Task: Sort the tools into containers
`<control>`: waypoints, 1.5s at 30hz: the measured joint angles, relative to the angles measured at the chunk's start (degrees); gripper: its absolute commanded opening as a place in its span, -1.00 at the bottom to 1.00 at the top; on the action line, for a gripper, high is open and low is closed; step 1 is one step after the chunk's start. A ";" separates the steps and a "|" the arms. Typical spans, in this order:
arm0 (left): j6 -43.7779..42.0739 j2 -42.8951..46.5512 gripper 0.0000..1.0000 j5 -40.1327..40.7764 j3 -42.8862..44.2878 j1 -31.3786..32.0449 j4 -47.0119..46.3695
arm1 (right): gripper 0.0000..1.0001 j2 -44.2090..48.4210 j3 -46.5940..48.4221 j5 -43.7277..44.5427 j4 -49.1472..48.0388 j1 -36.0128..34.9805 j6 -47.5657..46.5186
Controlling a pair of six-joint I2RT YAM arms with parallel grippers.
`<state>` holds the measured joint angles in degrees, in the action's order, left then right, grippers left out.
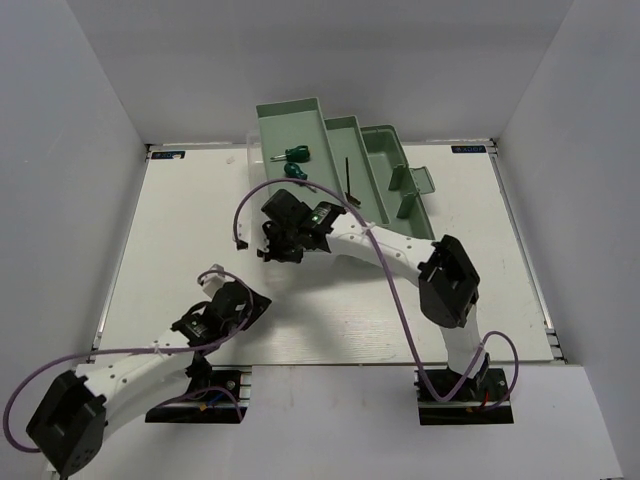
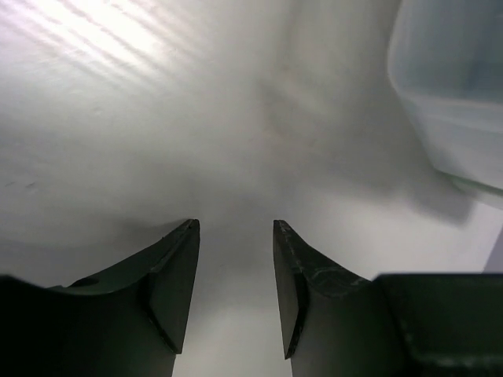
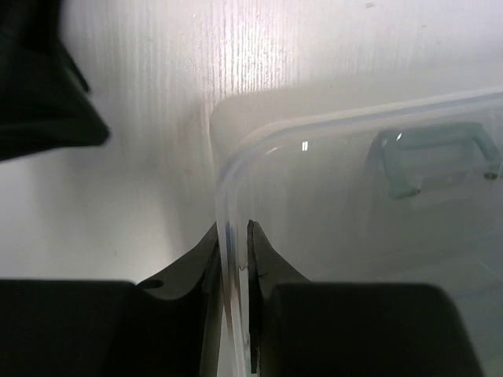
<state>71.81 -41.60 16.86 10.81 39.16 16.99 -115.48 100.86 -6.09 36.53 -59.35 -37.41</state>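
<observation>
The mint-green toolbox [image 1: 375, 165] stands open at the back centre with its trays stepped out. Two green-handled screwdrivers [image 1: 296, 154] lie in its left tray, and a dark hex key [image 1: 348, 178] lies in the middle tray. No wrench shows. My right gripper [image 1: 279, 238] is in front of the left tray. In the right wrist view it [image 3: 233, 228] is shut on the rim of the translucent lid [image 3: 354, 196], whose pale handle [image 3: 435, 154] shows through. My left gripper [image 1: 218, 283] is open and empty over the bare table [image 2: 236, 226].
The translucent lid's corner [image 2: 452, 86] is at the upper right of the left wrist view. A dark shape [image 3: 39, 86] fills the upper left of the right wrist view. White walls enclose the table [image 1: 180, 250] on three sides.
</observation>
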 measured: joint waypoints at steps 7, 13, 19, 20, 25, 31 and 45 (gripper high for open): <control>0.98 -13.09 0.12 1.03 -1.11 -0.04 -20.39 | -1.00 5.03 0.31 -2.23 1.57 1.03 2.21; 2.38 -23.56 0.20 6.34 -2.69 -1.07 -37.99 | -1.00 5.31 -0.33 -3.63 2.01 1.18 2.64; 2.25 -33.62 0.25 9.29 -0.22 -3.93 -47.84 | -1.00 5.31 -0.66 -4.15 1.97 1.16 2.75; 2.12 -35.19 0.25 9.53 0.20 -4.50 -49.57 | -1.00 5.38 -0.87 -4.17 1.88 1.16 2.75; 0.70 -41.48 0.27 7.56 0.74 -6.64 -58.64 | 0.17 6.16 -2.10 -4.37 0.42 1.99 3.91; -1.38 -46.34 0.27 4.28 3.45 -9.22 -62.49 | 0.81 10.16 -3.06 -6.25 1.16 0.92 3.80; -2.16 -48.59 0.27 1.01 4.09 -11.34 -65.29 | -1.00 23.21 -1.95 -21.03 14.64 0.74 -2.38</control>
<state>69.65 -90.19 17.87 14.90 27.81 -48.29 -92.27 98.91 -27.11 51.18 -58.61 -39.79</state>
